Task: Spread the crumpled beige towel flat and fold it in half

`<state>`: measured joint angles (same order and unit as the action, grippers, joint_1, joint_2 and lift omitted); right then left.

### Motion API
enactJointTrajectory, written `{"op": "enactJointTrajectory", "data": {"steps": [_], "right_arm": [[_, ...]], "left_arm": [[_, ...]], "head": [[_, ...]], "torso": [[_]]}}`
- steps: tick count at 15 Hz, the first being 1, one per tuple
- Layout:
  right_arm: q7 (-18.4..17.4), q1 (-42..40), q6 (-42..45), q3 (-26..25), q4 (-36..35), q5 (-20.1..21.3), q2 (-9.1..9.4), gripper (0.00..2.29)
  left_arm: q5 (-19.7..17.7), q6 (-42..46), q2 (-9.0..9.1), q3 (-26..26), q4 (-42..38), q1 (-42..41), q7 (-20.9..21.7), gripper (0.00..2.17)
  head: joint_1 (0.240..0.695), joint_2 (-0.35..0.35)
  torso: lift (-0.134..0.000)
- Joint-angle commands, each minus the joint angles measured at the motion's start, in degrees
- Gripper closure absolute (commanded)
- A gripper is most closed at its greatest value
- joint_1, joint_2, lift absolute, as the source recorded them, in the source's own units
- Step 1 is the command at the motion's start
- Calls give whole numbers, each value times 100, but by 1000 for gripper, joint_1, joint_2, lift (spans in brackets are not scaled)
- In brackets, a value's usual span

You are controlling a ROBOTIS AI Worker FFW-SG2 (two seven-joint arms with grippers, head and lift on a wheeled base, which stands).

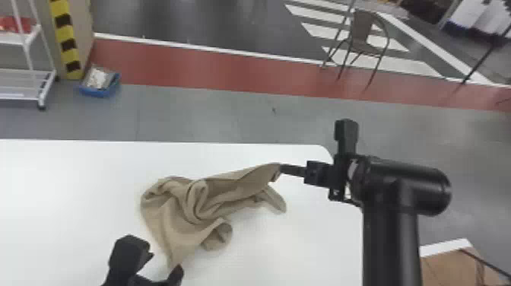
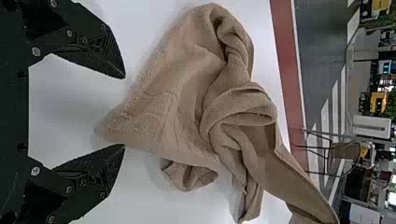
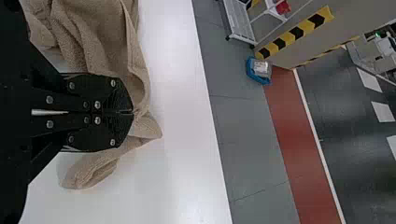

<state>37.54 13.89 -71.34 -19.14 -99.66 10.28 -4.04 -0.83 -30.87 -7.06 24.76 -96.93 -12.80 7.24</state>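
Towel (image 1: 167, 213): bunched on table (image 1: 76, 171), 1 end stretched toward table's right
Right claw (image 3: 130, 112): grasping that end
Left claw (image 2: 124, 111): released, above table's near side
Feel: probably light, limp; pinch loose corner nearest table's near side

Table (image 1: 68, 197): room to pass across the head view's left side.
Towel (image 1: 171, 213): bunched folds in the middle; its strip bars the way to the right gripper (image 1: 280, 169).
Right arm (image 1: 391, 235): blocks the lower right.
Lower middle: a passage between towel and right arm.
Left gripper (image 1: 165, 261): stands at lower left, fingers parted, towel corner near the gap.
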Motion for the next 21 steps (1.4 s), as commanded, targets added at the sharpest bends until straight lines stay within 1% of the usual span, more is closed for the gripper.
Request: {"op": "enactJointTrajectory", "data": {"steps": [1, 3, 6, 9, 12, 13, 15, 18, 21], "right_arm": [[-1, 0, 1, 42, 8, 0, 0, 1210], [-1, 0, 1, 60, 16, 0, 0, 1210], [-10, 0, 19, 86, 52, -9, 9, 1210], [-10, -9, 107, 77, 113, -9, 9, 1210], [-1, -9, 142, 60, 122, -62, 0, 1210], [-1, -18, 177, 51, 139, -70, 0, 1210], [17, -18, 195, 16, 148, -88, 0, 1210], [43, -62, 177, 16, 131, -88, 0, 1210], [69, -105, 160, 42, 60, -167, 0, 1210]], "left_arm": [[-49, -3, 3, 134, -10, -3, -29, 424], [-101, 15, 38, 178, -1, -12, -64, 424], [-40, 120, 100, 257, 34, 32, -240, 424], [-31, 208, 214, 354, 166, 67, -337, 458], [-5, 437, 223, 512, 447, 199, -486, 461], [48, 472, 232, 512, 491, 199, -495, 552], [101, 718, 232, 512, 658, 234, -627, 552], [162, 964, 214, 512, 781, 252, -697, 552], [259, 1069, 205, 503, 843, 252, -803, 552]], "head": [[695, -349], [695, -350], [695, -350], [695, -350], [695, -350], [695, -350], [695, -350], [695, -350], [695, -350]], "torso": [[0], [0], [0], [0], [0], [0], [0], [0], [0]]}}
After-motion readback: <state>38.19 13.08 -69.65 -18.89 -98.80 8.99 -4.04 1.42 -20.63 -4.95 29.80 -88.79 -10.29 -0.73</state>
